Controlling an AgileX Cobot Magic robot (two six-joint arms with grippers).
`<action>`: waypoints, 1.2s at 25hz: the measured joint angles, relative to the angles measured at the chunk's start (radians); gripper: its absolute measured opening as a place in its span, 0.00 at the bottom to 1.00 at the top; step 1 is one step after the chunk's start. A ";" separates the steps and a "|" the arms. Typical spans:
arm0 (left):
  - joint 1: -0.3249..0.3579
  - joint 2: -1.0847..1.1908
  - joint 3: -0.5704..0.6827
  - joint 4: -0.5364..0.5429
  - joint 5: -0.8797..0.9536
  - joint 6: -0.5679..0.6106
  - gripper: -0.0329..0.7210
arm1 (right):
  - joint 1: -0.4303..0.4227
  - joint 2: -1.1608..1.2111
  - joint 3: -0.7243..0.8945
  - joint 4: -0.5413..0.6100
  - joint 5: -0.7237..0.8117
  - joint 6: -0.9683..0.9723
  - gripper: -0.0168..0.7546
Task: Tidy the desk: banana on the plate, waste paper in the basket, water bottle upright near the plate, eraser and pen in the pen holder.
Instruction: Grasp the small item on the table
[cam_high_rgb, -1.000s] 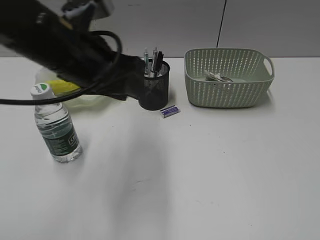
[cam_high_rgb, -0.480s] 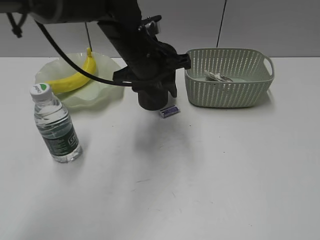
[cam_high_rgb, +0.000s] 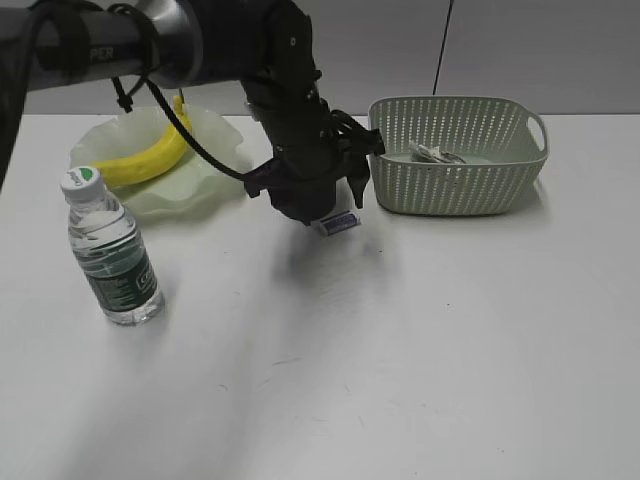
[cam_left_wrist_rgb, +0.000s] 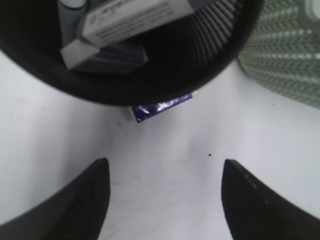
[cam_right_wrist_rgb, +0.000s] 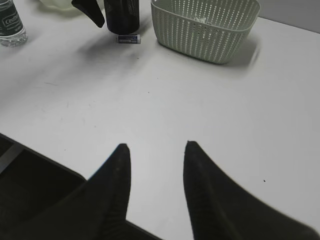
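We see the left gripper (cam_high_rgb: 335, 190) at upper centre of the exterior frame, lowered over the pen holder (cam_left_wrist_rgb: 150, 55) and hiding most of it. In the left wrist view its two fingers (cam_left_wrist_rgb: 80, 200) stand wide apart at the bottom corners with only bare desk (cam_high_rgb: 400, 340) between them, so the jaws are open and hold nothing. Above them, at the top of that frame, we find the holder's dark rim, and just below the rim, on the desk, lies the eraser (cam_left_wrist_rgb: 161, 106) in its blue sleeve, outside the holder.

The right gripper (cam_right_wrist_rgb: 155, 185) occupies the bottom of the right wrist frame; its fingers stand apart over empty desk, nothing between them.

At upper left of the exterior frame the banana (cam_high_rgb: 150, 158) lies in the plate (cam_high_rgb: 215, 185). The water bottle (cam_high_rgb: 108, 250) stands upright at centre left, just below the plate. The basket (cam_high_rgb: 455, 180) sits at upper right, with the waste paper (cam_high_rgb: 435, 153) inside it
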 joint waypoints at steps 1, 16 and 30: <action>0.000 0.008 0.000 0.004 -0.005 -0.015 0.73 | 0.000 0.000 0.000 0.000 0.000 0.000 0.41; -0.038 0.026 0.000 0.101 -0.214 -0.103 0.71 | 0.000 0.000 0.000 0.000 0.000 0.000 0.41; -0.226 0.026 0.000 0.606 -0.056 -0.333 0.60 | 0.000 0.000 0.000 0.000 0.000 0.000 0.41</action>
